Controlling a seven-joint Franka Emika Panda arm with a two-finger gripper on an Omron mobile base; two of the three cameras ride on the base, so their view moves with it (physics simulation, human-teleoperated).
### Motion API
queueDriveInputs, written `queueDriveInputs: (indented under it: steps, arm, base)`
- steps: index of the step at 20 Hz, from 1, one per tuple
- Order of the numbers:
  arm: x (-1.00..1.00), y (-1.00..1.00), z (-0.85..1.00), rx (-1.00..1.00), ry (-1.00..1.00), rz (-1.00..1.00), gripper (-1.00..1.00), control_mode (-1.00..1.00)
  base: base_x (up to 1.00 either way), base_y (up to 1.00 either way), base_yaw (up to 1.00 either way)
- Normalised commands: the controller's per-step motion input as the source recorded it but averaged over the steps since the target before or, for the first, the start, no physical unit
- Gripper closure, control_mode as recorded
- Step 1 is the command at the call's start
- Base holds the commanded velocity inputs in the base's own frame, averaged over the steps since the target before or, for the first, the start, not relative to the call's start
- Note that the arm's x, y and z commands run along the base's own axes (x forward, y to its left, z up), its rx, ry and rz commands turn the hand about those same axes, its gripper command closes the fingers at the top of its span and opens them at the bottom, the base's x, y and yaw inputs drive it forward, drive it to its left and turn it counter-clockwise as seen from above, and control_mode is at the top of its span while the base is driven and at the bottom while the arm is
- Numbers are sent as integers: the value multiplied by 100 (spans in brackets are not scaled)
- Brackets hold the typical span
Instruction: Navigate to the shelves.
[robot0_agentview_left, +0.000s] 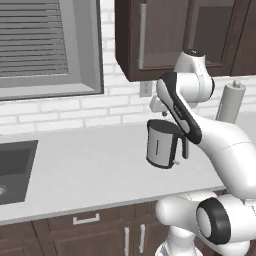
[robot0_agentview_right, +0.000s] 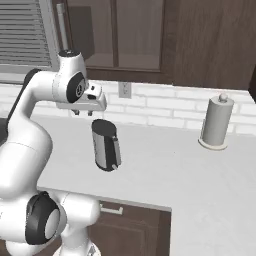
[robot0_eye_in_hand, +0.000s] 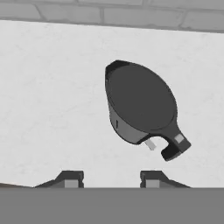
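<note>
Rounded grey kettle (robot0_eye_in_hand: 140, 105), smooth white counter (robot0_eye_in_hand: 52, 109), brick wall (robot0_agentview_right: 165, 107)

I see a grey kettle (robot0_agentview_left: 163, 145) upright on the bench (robot0_agentview_left: 90, 165), paper towel roll (robot0_agentview_right: 216, 122) near the brick wall (robot0_agentview_right: 165, 107), sink (robot0_agentview_left: 15, 170) far left, window blinds (robot0_agentview_left: 32, 37), dark cabinets (robot0_agentview_left: 165, 35) above.

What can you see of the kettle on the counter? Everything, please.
The kettle is a grey, metal-looking jug with a dark flat lid, a small dark spout and a black loop handle with a light trigger tab. It stands upright on the white counter, lid shut, well short of the brick wall and with no other object touching it. The paper towel holder stands apart, further along the counter. In the hand view the kettle sits beyond the open jaws of the gripper, untouched.
</note>
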Motion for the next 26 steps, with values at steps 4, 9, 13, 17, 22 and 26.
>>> queueDriveInputs:
  steps: [4, 9, 13, 17, 22, 26]
  arm:
    - [0, 0, 0, 0, 0, 0, -100, 100]
    - [0, 0, 0, 0, 0, 0, -100, 100]
    - [0, 0, 0, 0, 0, 0, -100, 100]
    - [0, 0, 0, 0, 0, 0, -100, 100]
    - [0, 0, 0, 0, 0, 0, -100, 100]
    - [0, 0, 0, 0, 0, 0, -100, 100]
  base:
    - [-21, 0, 0]
    - [-53, 17, 7]
    - [-36, 66, 32]
    - [-7, 90, 49]
    - [0, 95, 62]
    - [1, 94, 68]
